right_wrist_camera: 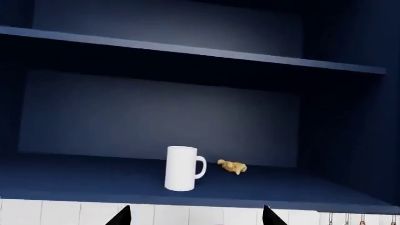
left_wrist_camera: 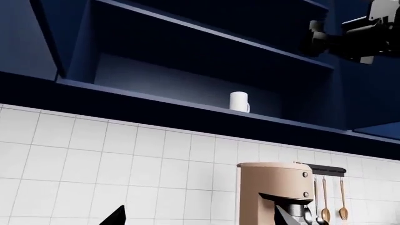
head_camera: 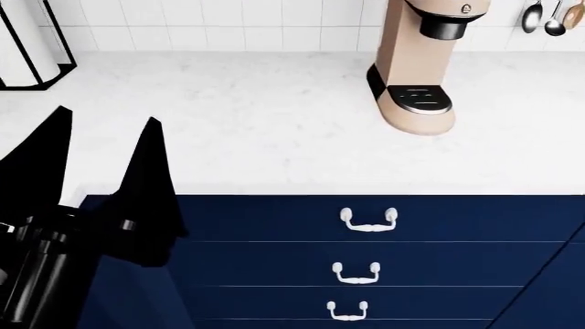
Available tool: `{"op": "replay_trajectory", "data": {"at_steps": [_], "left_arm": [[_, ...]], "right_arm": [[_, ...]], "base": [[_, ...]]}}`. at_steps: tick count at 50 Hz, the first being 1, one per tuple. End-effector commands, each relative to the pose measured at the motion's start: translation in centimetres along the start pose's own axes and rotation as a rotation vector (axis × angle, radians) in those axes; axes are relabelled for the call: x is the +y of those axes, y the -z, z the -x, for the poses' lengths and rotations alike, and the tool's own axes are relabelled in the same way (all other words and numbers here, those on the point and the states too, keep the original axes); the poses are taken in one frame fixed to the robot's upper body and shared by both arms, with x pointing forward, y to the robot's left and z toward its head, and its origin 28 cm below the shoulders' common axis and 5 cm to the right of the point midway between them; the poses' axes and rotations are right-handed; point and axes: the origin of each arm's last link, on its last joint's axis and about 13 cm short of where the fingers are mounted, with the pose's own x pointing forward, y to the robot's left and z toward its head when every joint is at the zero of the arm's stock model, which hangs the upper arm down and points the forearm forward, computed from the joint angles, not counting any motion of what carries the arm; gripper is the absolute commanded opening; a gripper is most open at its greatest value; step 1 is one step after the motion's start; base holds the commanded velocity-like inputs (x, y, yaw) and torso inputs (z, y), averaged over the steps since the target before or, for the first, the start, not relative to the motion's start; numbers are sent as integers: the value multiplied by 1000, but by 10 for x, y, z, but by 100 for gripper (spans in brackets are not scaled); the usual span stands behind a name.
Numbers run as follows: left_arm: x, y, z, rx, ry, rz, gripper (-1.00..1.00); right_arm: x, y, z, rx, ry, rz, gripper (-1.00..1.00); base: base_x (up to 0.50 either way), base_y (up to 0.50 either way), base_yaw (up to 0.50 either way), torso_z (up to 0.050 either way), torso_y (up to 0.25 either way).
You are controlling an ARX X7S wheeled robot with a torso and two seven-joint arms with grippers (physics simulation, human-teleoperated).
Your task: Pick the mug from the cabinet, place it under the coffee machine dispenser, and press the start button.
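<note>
The white mug [right_wrist_camera: 181,168] stands upright on the lower shelf [right_wrist_camera: 93,180] of the open dark blue cabinet, handle to its right. It also shows in the left wrist view [left_wrist_camera: 239,101]. My right gripper [right_wrist_camera: 196,220] is open and empty, in front of the cabinet and below the mug, apart from it. My right arm [left_wrist_camera: 356,35] shows raised by the cabinet. The beige coffee machine [head_camera: 412,68] stands on the white counter with its drip tray [head_camera: 420,97] empty. The start button [head_camera: 466,8] is on its head. My left gripper [head_camera: 108,116] is open and empty over the counter's front left.
A small yellow object [right_wrist_camera: 233,167] lies on the shelf right of the mug. An upper shelf [right_wrist_camera: 187,51] sits above. Utensils [head_camera: 544,17] hang right of the machine. A paper towel holder [head_camera: 23,48] stands at the counter's far left. Drawers with white handles [head_camera: 368,219] are below.
</note>
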Motion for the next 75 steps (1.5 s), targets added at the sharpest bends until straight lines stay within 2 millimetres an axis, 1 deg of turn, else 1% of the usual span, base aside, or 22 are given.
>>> {"op": "replay_trajectory", "data": {"at_steps": [1,3,4,17,34,37,75], "left_arm": [[-2,0,1,2,9,1,100],[-2,1,1,3,12,2,100],[-2,0,1,3,14,2,100],[-4,0,2,4,25,-1,100],[-5,2,2,10,29,-1,100],[-5,2,2,11,30,-1,100],[-6,2,2,11,33,-1,100]], "right_arm": [[-5,-13,3,-50,-13,26,100],[-9,-20,5,-67,-5,16,100],[-10,-20,5,-69,-5,16,100],[-5,-13,2,-70,-26,-6,100],[3,15,-6,3,-32,-60,100],[3,16,-6,14,-37,-65,100],[5,19,-6,38,-55,-64,100]], "base": [[371,-12,0,0,0],[373,-10,0,0,0],[375,-16,0,0,0],[370,-11,0,0,0],[350,-11,0,0,0],[294,-13,0,0,0],[239,-12,0,0,0]]}}
